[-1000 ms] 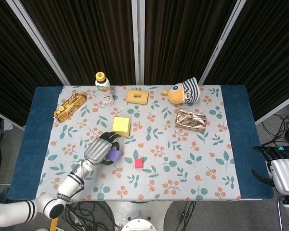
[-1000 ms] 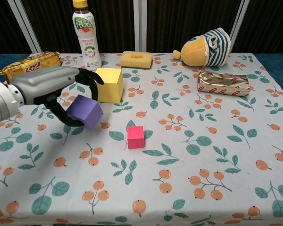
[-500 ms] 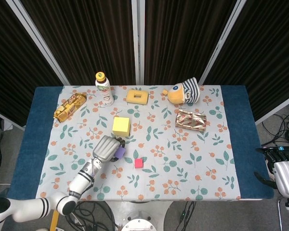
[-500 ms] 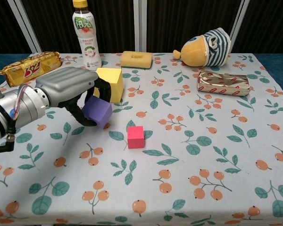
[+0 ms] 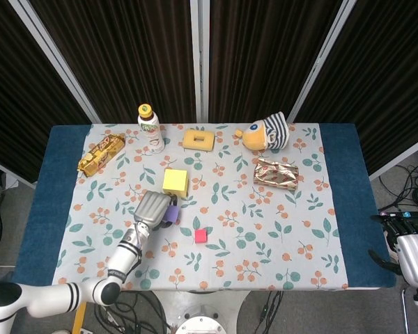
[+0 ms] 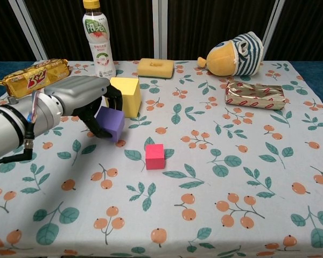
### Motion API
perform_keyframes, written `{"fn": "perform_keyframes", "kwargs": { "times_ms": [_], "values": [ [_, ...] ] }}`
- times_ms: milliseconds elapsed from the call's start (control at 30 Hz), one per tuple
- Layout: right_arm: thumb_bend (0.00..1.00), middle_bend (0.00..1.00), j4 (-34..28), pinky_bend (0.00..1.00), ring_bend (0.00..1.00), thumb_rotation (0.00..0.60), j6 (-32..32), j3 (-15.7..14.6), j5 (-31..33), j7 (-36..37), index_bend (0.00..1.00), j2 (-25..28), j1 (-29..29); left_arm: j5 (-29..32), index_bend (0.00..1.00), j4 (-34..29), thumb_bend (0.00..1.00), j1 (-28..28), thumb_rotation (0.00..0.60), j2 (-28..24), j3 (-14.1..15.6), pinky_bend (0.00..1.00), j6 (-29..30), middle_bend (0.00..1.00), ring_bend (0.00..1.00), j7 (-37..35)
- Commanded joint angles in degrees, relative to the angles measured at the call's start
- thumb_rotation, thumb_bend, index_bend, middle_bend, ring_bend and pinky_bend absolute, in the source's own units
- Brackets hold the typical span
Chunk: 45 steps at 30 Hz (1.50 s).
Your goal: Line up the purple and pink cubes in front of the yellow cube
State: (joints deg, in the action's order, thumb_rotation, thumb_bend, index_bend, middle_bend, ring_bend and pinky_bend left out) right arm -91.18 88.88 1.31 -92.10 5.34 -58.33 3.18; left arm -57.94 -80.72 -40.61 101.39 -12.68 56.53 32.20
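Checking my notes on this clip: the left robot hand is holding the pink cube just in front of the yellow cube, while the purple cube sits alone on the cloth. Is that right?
Not quite: the colours are swapped. The chest view shows the left robot hand holding the purple cube just in front of the yellow cube, while the pink cube sits alone on the cloth.

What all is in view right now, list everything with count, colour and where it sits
purple cube: one, purple, held by the left hand in front of the yellow cube
yellow cube: one, yellow, centre-left
pink cube: one, pink, mid-table
bottle: one, white, back left
biscuit pack: one, yellow, far left
sponge: one, yellow, back centre
plush toy: one, orange, striped, back right
foil packet: one, gold, right
tablecloth: one, floral
left hand: grips the purple cube
right hand: off the table's right edge
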Motion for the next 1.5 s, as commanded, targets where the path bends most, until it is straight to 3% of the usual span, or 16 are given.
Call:
{"fn": "perform_keyframes", "kwargs": {
  "times_ms": [33,300,1000,1200,1500],
  "values": [
    [0.06,0.32,-0.07,0.36,0.26,0.600,0.05,-0.03,0.01,-0.02,0.26,0.08,-0.10,2.41,0.49,-0.87,0.21,-0.56,0.600,0.51,-0.75,0.85,0.89,0.71,0.70,1.54],
    [0.06,0.32,-0.15,0.36,0.26,0.600,-0.16,-0.15,-0.12,0.09,0.25,0.26,-0.16,3.39,0.38,-2.32,0.12,-0.62,0.600,0.30,-0.24,0.86,3.29,0.72,0.71,2.63],
    [0.06,0.32,0.33,0.36,0.26,0.600,0.79,-0.29,-0.51,0.93,0.25,0.50,-0.91,1.52,0.27,-1.13,0.02,-1.85,0.600,2.54,1.05,0.84,5.71,0.67,0.67,3.34],
    [0.06,0.32,0.46,0.36,0.26,0.600,0.96,-0.42,-0.80,1.11,0.25,0.41,-1.05,1.85,0.21,-1.14,0.00,-1.78,0.600,2.87,1.40,0.82,6.72,0.59,0.62,4.64],
    [0.06,0.32,0.37,0.36,0.26,0.600,1.31,-0.52,-1.13,1.18,0.25,0.53,-1.29,0.60,0.16,-2.47,0.00,-1.18,0.600,2.56,1.94,0.79,8.61,0.36,0.41,4.98]
  ]
}}
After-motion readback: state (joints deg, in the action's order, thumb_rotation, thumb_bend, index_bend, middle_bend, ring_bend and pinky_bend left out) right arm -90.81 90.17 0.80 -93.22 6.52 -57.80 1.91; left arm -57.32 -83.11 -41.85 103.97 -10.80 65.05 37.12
